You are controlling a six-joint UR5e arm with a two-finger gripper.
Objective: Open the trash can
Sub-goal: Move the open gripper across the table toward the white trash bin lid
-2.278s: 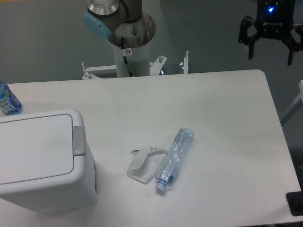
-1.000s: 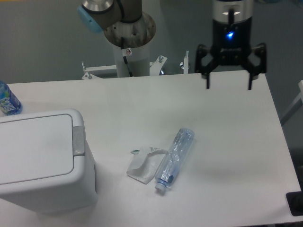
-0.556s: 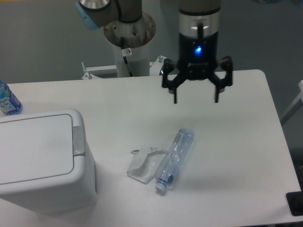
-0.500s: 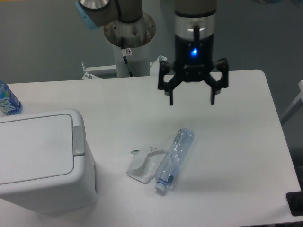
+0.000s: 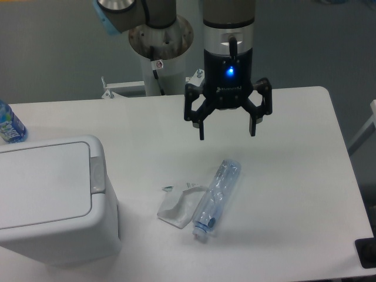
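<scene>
1. White rectangular tabletop w/ rounded corners fills most of the view; grey floor behind it, and we see the arm's round grey pedestal base at the far edge, top centre
2. Our black two-finger gripper hangs above the table's centre-back, pointing down at a tilt, blue light lit on its body; fingers spread wide apart, nothing between them
3. Big white plastic rectangular trash can w/ rounded corners sits at the front-left of the table, partly cut off by the left edge of the view; well apart from the gripper
4. Its flat white lid lies down shut, flush w/ the rim
5. Grey push-button tab sits on the can's right rim, facing the table middle; nothing touching it
6. Crushed clear plastic bottle lies on its side near table centre, below and a bit in front of the gripper, cap end toward the front, slanted
7. Crumpled white plastic pouch lies flat just left of the bottle, touching it or nearly so; we can't tell which
8. Blue-labelled clear bottle stands at the far-left edge, behind the trash can, mostly cropped
9. Small dark object at the front-right corner, cut off by the frame; can't tell what it is
</scene>
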